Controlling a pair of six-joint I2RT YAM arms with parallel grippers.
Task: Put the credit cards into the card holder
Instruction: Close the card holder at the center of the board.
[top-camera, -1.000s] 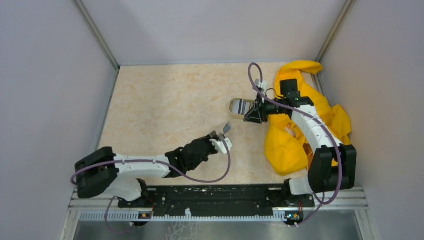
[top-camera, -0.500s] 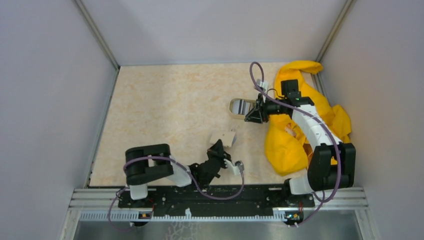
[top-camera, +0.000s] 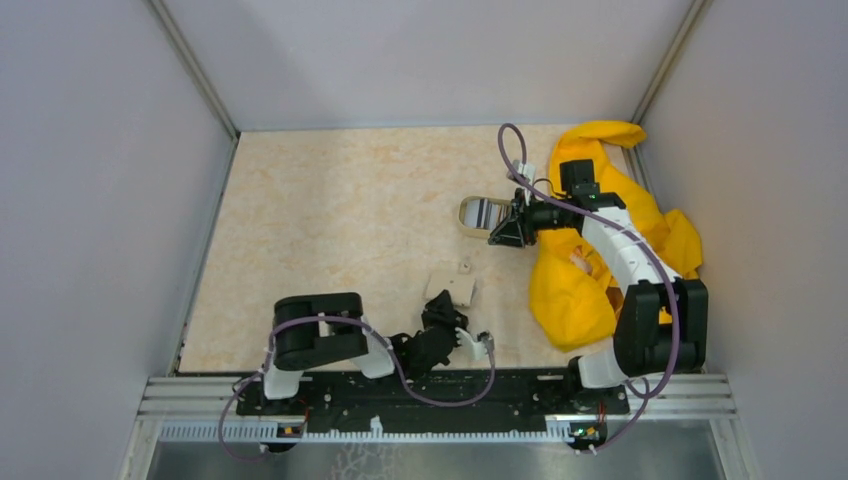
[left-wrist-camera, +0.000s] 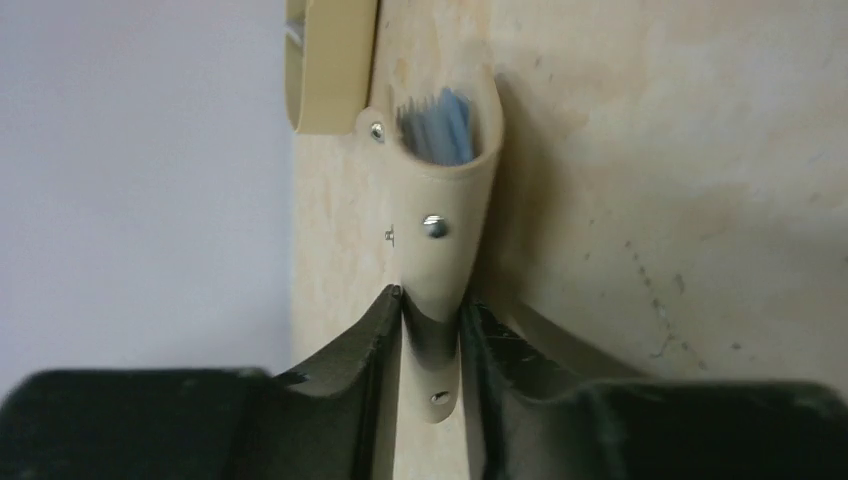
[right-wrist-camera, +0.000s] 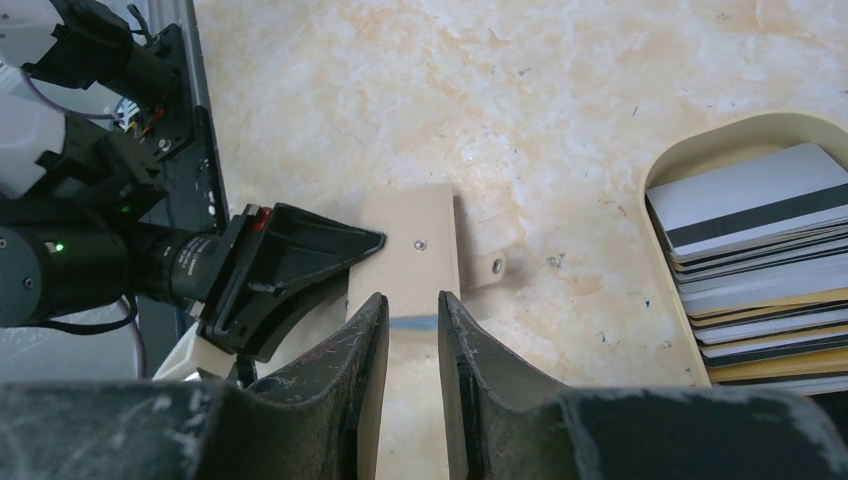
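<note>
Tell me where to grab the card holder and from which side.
Take the card holder by its closed near edge, coming in from the arm bases' side, one finger on each flat face, where the left gripper now flanks it. Its open mouth, with the blue lining, faces right and should probably stay clear for cards.

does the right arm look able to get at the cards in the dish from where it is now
Probably yes. The right claw hangs right beside the dish, the cards lie uncovered in it, and nothing stands between. The wallet and left claw sit well clear.

Matt tan card holder (left-wrist-camera: 447, 250), glossy plastic credit cards (right-wrist-camera: 760, 270), yellow cloth (top-camera: 580, 290)
</note>
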